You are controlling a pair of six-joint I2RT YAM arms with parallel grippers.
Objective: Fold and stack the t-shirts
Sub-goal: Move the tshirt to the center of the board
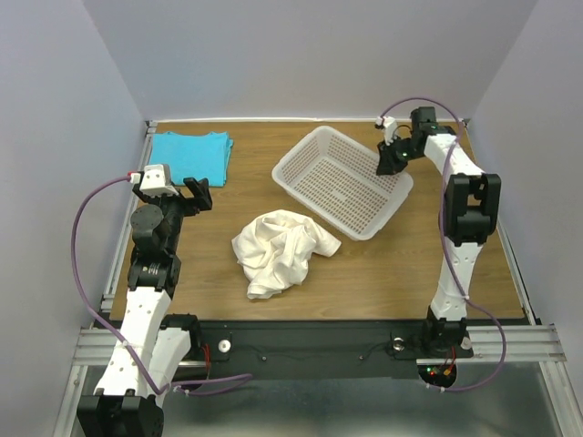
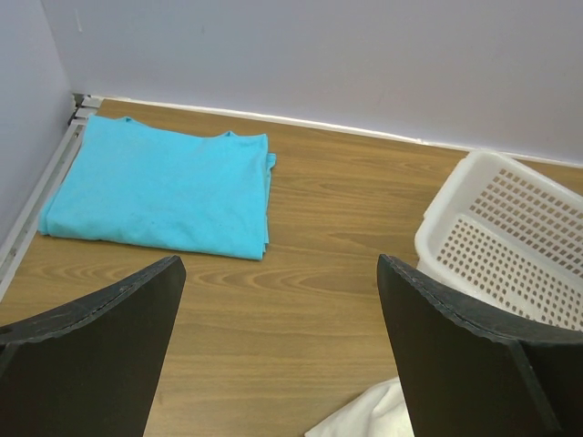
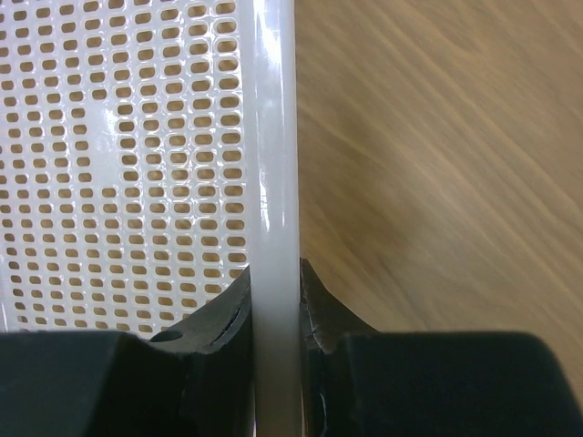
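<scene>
Only the right wrist view shows the grip: the right gripper's (image 3: pixel 275 296) fingers (image 3: pixel 219 319) are clamped on the basket (image 3: pixel 273 137) rim, one on each side. The left gripper (image 2: pixel 278 269) hangs spread wide, holding nothing, near the folded turquoise t-shirt (image 2: pixel 164 191) at the table's (image 1: pixel 392 273) far-left corner. The cream t-shirt (image 1: pixel 282 250) lies crumpled mid-table near the basket.

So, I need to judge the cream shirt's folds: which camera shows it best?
Top external: the cream shirt lies crumpled, fully visible. Left wrist catches only a corner; right wrist shows none of it.
</scene>
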